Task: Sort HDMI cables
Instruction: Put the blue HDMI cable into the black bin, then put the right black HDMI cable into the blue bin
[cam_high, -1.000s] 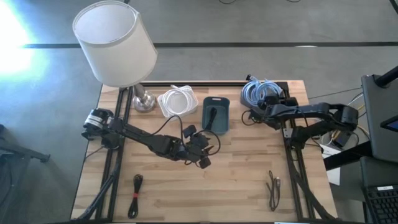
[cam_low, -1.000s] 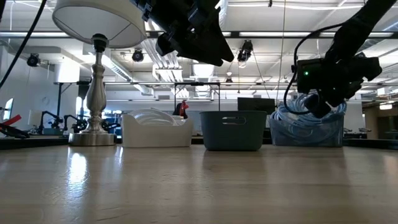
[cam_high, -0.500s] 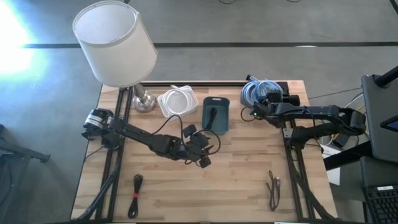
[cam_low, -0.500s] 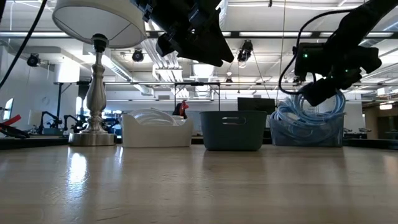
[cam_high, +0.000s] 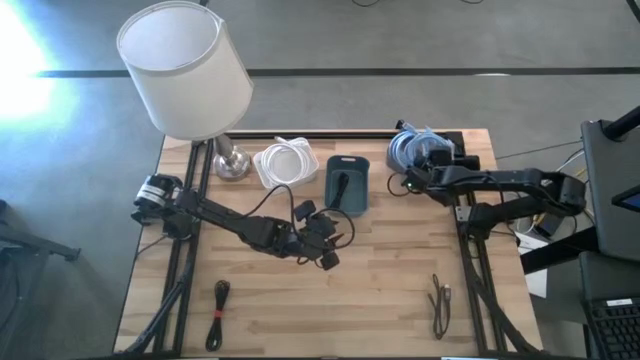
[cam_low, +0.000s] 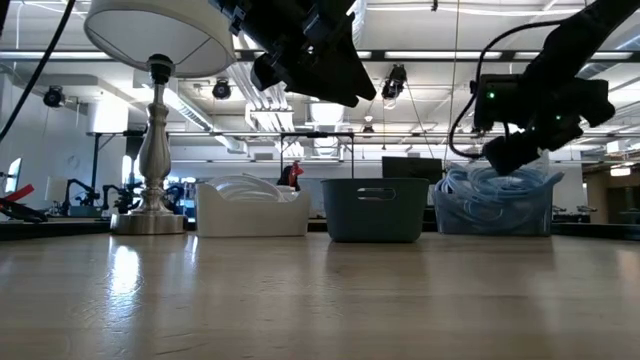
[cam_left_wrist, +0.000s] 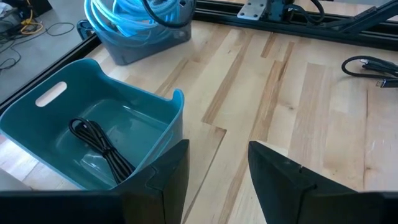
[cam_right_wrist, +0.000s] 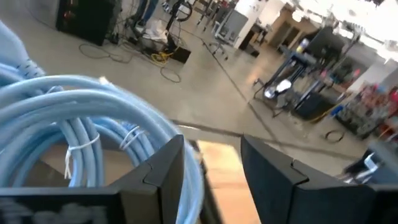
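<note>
Light-blue coils (cam_right_wrist: 81, 124) fill left part of right wrist view (bin hidden), fingers (cam_right_wrist: 163, 171) apart.

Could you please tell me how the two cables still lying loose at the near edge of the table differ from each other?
The left cable is black, while the right cable looks greyer. The left cable lies as a straight, tight bundle; the right cable is looser, with its strands spread apart. The left cable sits near the table's left corner, the right cable toward its right side. Both are short, folded and outside any bin.

Right claw (cam_low: 510, 152) has now let go of blue coils (cam_low: 492, 190); coils settled lower into their bin (cam_low: 490, 218).
</note>
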